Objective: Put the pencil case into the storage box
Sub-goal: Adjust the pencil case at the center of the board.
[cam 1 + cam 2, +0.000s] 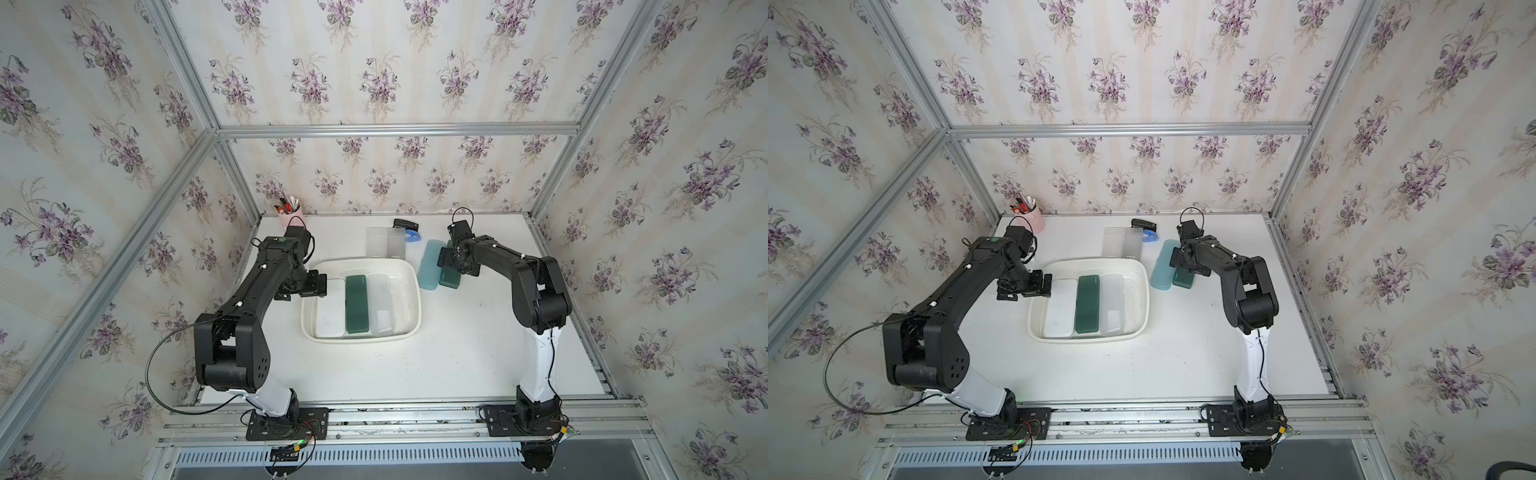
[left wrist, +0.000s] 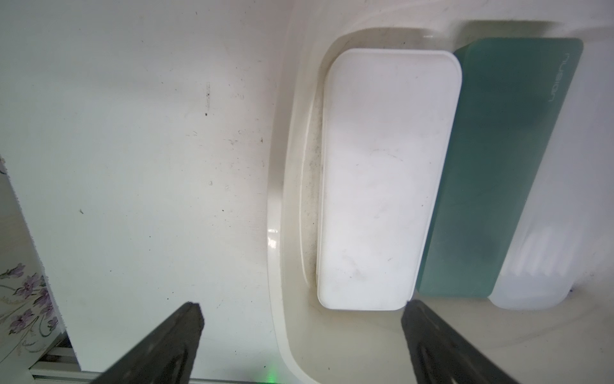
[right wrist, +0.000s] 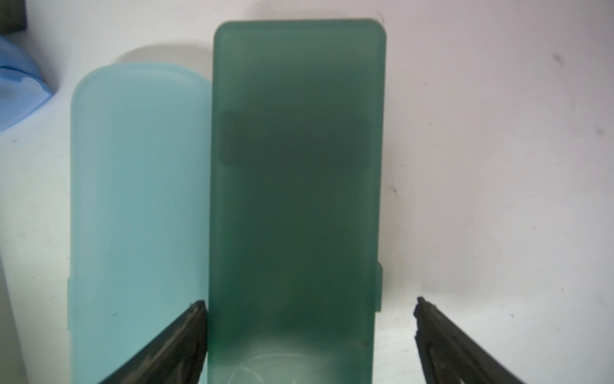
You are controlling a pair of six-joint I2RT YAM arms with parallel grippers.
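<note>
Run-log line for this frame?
left gripper: open, above storage box rim | right gripper: open, straddling green pencil case on table | grasp: none

Pink pen cup (image 1: 286,217), pens and markers upright inside, at table's 11 o'clock corner in both top views. Black stapler (image 1: 405,224) at 12 o'clock, near back wall. Small blue plastic item (image 1: 414,237) just beside stapler, at its 5 o'clock; kind unclear. White tabletop (image 1: 457,353) scuffed, speckled. Violet-flower wallpaper (image 1: 374,75) on walls; aluminium frame rails (image 1: 395,129) along edges.

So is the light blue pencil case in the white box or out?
Out. The light blue pencil case lies on the table, outside the rim of the storage box, beside a green pencil case.
</note>
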